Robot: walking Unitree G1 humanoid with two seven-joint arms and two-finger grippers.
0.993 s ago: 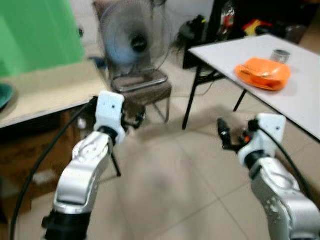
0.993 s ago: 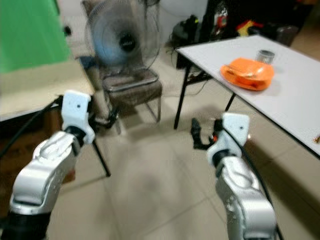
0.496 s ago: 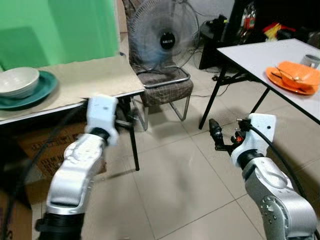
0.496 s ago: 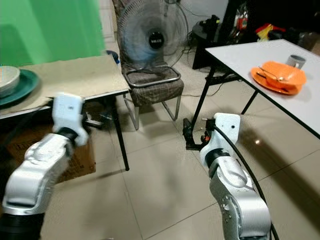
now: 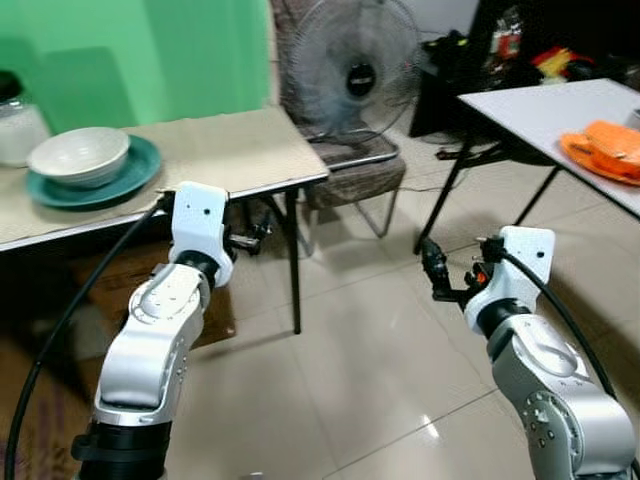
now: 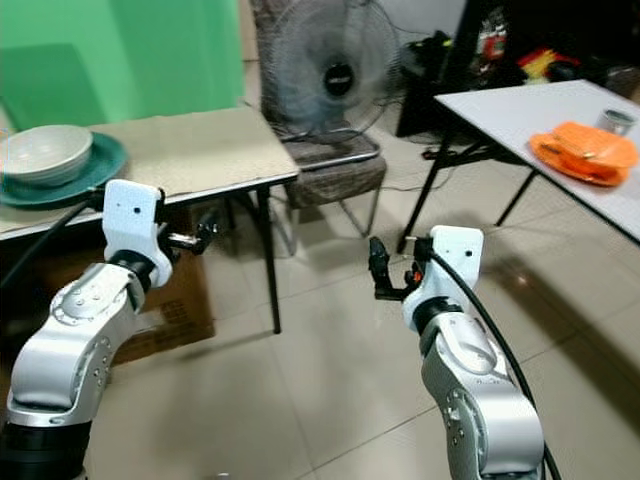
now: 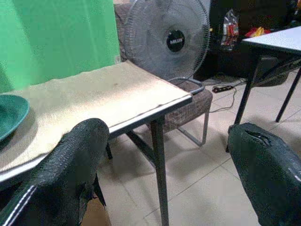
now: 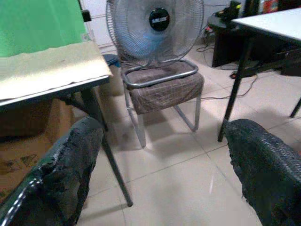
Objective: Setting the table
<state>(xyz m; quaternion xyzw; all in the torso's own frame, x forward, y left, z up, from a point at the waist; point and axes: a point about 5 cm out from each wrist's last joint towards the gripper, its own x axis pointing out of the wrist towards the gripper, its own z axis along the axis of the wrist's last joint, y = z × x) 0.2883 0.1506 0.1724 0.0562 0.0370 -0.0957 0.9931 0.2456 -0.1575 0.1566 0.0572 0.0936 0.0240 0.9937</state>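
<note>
Our left claw (image 5: pixel 262 232) hangs above the level of the cloth-covered bench (image 5: pixel 220 150), its two black fingers (image 7: pixel 70 165) spread wide and holding nothing. Our right claw (image 6: pixel 377 268) is raised over the tiled floor (image 5: pixel 370 350) between the two benches, fingers likewise wide apart and empty.

On the cloth-covered bench we count one white bowl (image 5: pixel 80 155) sitting in one teal plate (image 5: pixel 95 185). Beside them, at the picture's edge, stands a pale jar (image 5: pixel 18 125) with a dark lid, cut off so we cannot make out more. The white bench (image 6: pixel 540 105) on our right carries one orange plate (image 6: pixel 585 152) with what looks like cutlery on it, too small to tell, and a small metal cup (image 6: pixel 620 120) half cut off by the frame.

One standing fan (image 5: pixel 352 65) rises from the seat of one metal-framed chair (image 5: pixel 355 175). A cardboard box (image 6: pixel 165 305) sits under the cloth-covered bench, partly hidden by our left arm. Dark clutter in the far corner is hard to identify.
</note>
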